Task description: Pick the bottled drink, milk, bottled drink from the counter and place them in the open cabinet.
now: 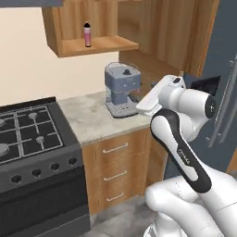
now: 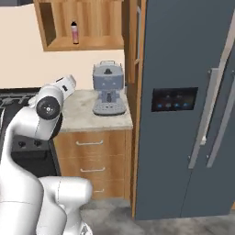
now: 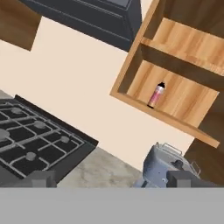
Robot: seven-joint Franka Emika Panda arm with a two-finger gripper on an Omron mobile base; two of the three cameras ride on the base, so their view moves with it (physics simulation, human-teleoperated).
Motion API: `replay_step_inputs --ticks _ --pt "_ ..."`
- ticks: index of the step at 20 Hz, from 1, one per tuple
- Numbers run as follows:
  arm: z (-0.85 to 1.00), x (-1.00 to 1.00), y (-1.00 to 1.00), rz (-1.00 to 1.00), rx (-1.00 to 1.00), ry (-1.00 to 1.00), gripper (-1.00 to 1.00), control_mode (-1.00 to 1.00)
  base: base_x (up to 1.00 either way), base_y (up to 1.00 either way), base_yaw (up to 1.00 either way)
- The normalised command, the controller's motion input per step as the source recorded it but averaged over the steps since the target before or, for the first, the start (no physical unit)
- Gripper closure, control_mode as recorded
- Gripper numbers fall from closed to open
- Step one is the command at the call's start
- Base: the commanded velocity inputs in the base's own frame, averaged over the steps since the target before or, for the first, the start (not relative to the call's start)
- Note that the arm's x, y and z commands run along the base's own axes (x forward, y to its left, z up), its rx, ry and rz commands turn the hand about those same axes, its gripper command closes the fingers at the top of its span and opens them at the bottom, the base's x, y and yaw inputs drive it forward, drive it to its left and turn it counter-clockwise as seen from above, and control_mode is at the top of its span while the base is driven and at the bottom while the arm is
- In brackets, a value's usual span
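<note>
A bottled drink (image 1: pixel 87 34) (image 2: pixel 74 32) (image 3: pixel 156 95) with a pink label and a black cap stands upright on the lower board of the open cabinet (image 1: pixel 99 45) (image 2: pixel 87 43) (image 3: pixel 183 100), near its left wall. My gripper (image 3: pixel 113 180) is open, its fingertips (image 3: pixel 41 179) far apart with nothing between them. It looks at the cabinet from about the height of its lower board. The hand hovers well in front of the counter (image 1: pixel 90 118) (image 2: pixel 80 117). The milk and the other bottled drink are out of view.
A grey coffee machine (image 1: pixel 121 88) (image 2: pixel 109 87) (image 3: pixel 166 168) stands on the counter under the cabinet. A black gas stove (image 1: pixel 28 134) (image 3: pixel 35 140) adjoins the counter on the left. A dark fridge (image 2: pixel 183 105) walls the right side. A grey hood (image 3: pixel 87 17) hangs left of the cabinet.
</note>
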Motion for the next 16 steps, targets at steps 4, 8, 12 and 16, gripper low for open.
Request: replay_step_inputs --ticks 4,8,12,16 --pt "0.0 0.0 0.0 0.0 0.0 0.0 -1.0 1.0 -0.16 0.0 -0.95" --pt "0.0 0.0 0.0 0.0 0.0 0.0 -1.0 1.0 -0.03 0.01 -0.99" --pt "0.0 0.0 0.0 0.0 0.0 0.0 -1.0 1.0 -0.03 0.06 -1.0" --pt "0.0 0.0 0.0 0.0 0.0 0.0 -1.0 1.0 -0.08 0.14 -1.0"
